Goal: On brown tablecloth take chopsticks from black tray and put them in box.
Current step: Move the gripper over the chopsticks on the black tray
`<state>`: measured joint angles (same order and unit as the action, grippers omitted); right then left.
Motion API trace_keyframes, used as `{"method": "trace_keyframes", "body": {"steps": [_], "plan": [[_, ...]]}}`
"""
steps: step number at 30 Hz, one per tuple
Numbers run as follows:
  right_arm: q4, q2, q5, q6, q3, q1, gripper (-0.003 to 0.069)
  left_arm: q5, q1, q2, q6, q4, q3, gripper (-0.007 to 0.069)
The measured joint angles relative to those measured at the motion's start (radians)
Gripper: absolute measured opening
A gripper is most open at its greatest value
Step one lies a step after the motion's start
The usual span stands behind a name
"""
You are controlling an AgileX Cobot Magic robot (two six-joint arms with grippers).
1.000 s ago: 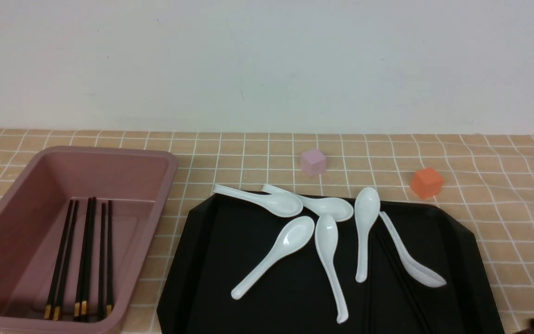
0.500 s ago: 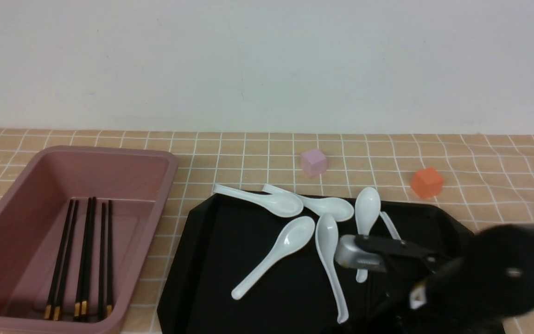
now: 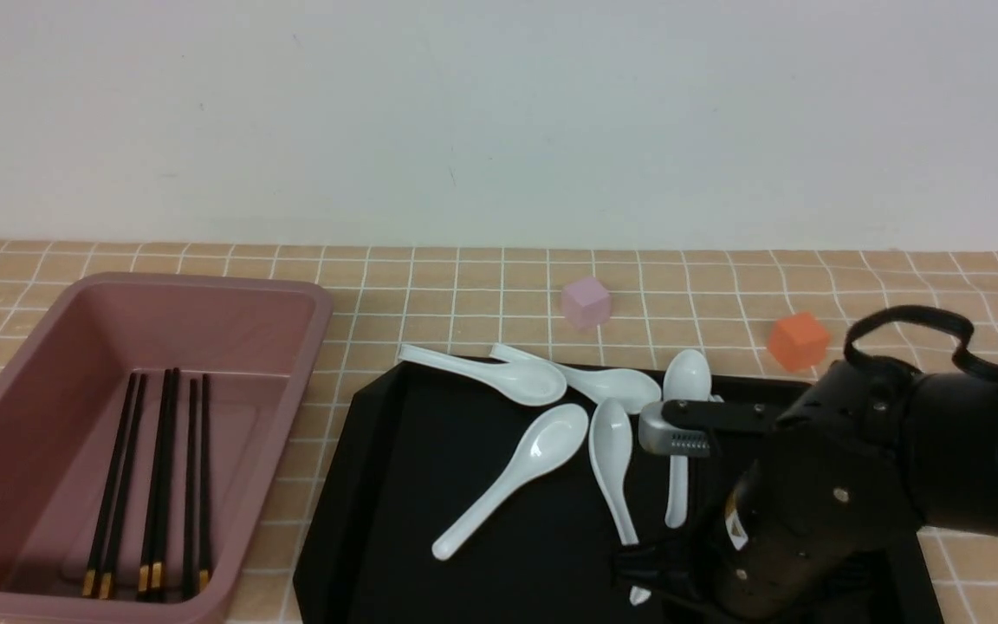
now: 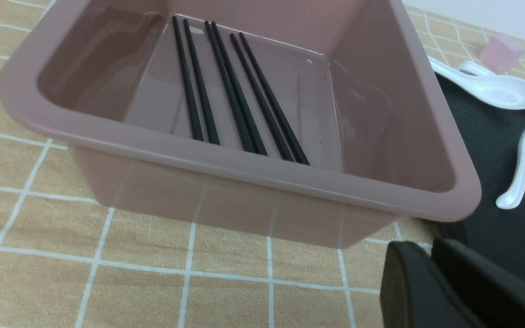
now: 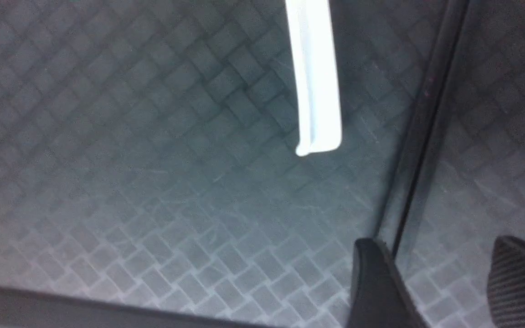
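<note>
right gripper [image 5: 445, 291] low over black tray [image 5: 153, 182] (fingers [image 5: 376, 291] apart, beside chopsticks [image 5: 419, 127])

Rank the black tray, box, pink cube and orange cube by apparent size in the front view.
1. black tray
2. box
3. orange cube and pink cube: about alike, not ranked.
</note>
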<state>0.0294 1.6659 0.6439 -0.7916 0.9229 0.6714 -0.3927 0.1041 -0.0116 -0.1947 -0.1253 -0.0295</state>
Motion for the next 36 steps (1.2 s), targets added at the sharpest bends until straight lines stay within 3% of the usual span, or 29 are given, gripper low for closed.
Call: {"method": "trace_keyframes", "body": {"steps": [14, 23, 27, 36], "plan": [[-0.002, 0.112, -0.018, -0.01, 0.012, 0.0, 0.0331, 0.0, 0.0, 0.0, 0.0, 0.0, 0.0, 0.0093], [0.002, 0.113, -0.01, 0.002, 0.013, 0.0, 0.0121, 0.0, 0.0, 0.0, 0.0, 0.0, 0.0, 0.0106], [0.001, 0.102, 0.021, 0.02, 0.02, 0.0, 0.0126, 0.0, 0.0, 0.0, 0.0, 0.0, 0.0, 0.0111], [-0.006, -0.073, 0.265, 0.092, 0.126, 0.0, 0.0126, 0.0, 0.0, 0.0, 0.0, -0.001, 0.0, 0.0119]]}}
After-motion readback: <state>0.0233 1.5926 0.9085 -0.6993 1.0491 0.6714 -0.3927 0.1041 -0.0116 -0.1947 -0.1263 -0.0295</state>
